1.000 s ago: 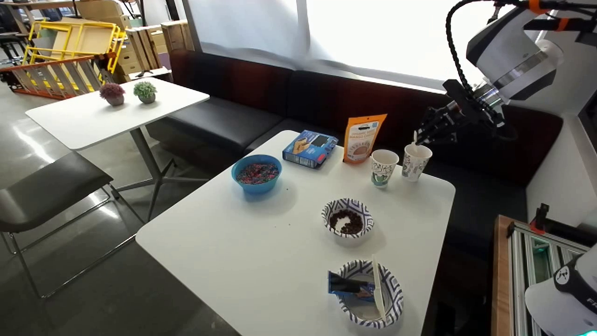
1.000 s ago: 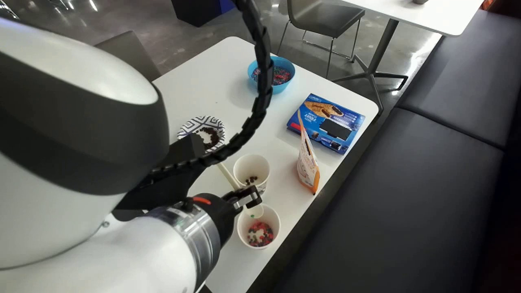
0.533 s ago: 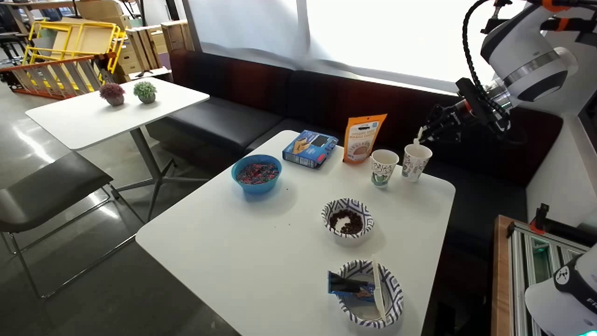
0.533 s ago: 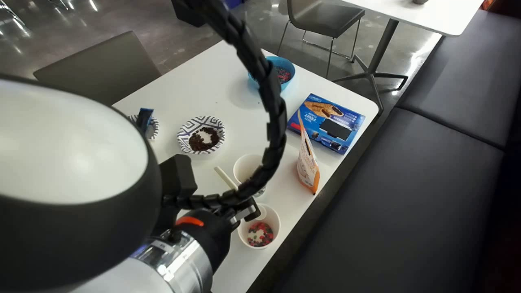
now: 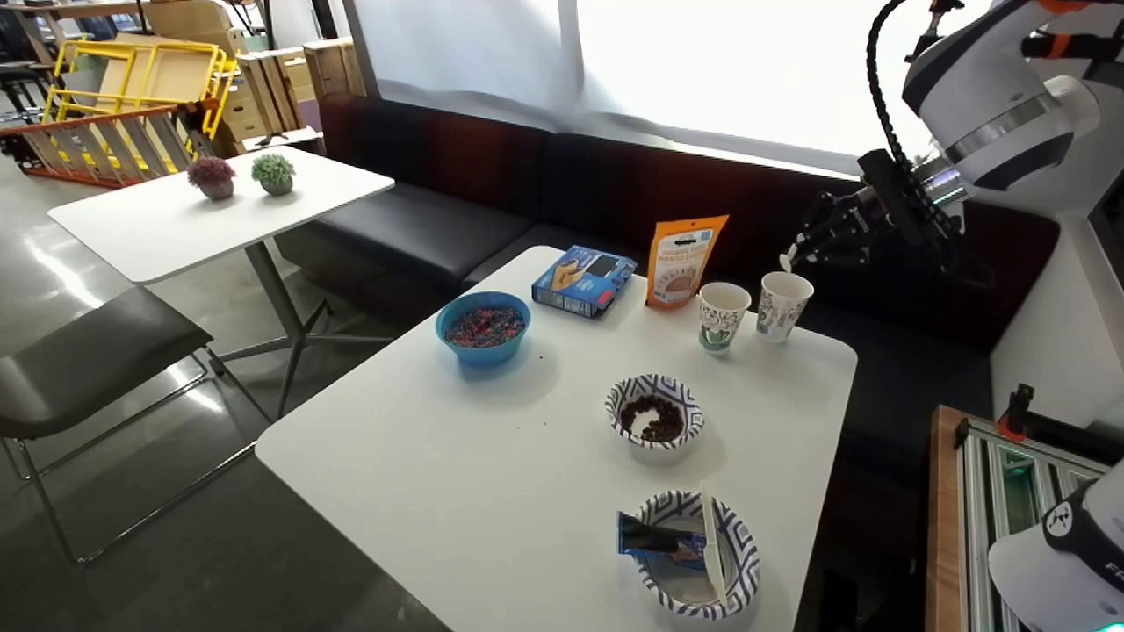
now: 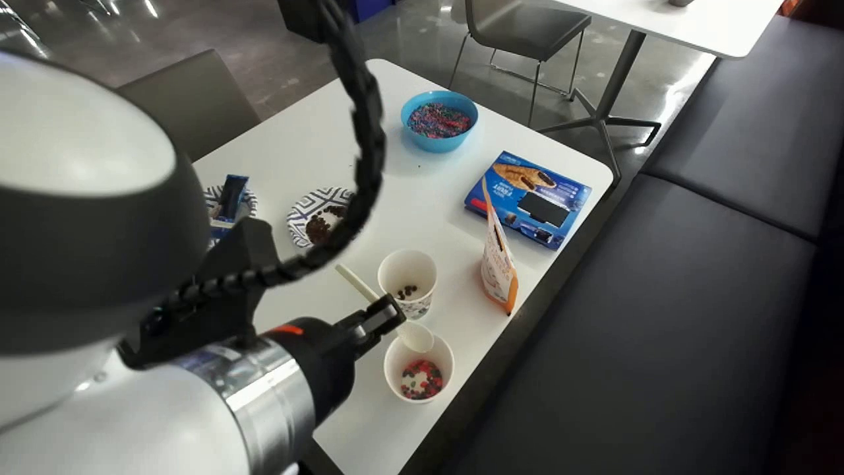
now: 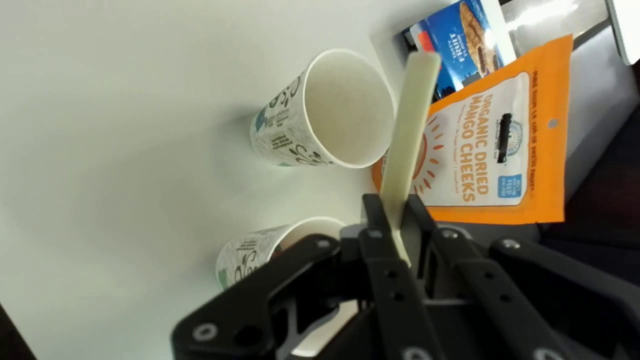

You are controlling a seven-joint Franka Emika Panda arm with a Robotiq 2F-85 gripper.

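Observation:
My gripper (image 7: 392,212) is shut on the handle of a cream-coloured plastic spoon (image 7: 412,125). The spoon's bowl (image 6: 417,338) looks empty and is over the mouth of a patterned paper cup (image 6: 395,373) with red and dark pieces at its bottom. In an exterior view this cup (image 5: 778,318) stands upright at the table's far corner, and the spoon (image 5: 788,258) is just above its rim. A second paper cup (image 5: 720,326) stands beside it with a few dark pieces inside. In the wrist view my fingers hide part of the first cup (image 7: 245,255).
An orange pouch (image 5: 680,263) stands behind the cups, with a blue box (image 5: 580,279) beyond. A blue bowl (image 5: 479,353) holds coloured bits. A patterned bowl (image 5: 654,384) holds dark pieces; another (image 5: 746,562) holds a wrapped bar (image 5: 663,537) and a white utensil (image 5: 713,553).
The spoon has tilted from steep in the cup to flatter and risen above the rim. My gripper has moved slightly back with it. A green piece seen earlier at the spoon's bowl no longer shows there.

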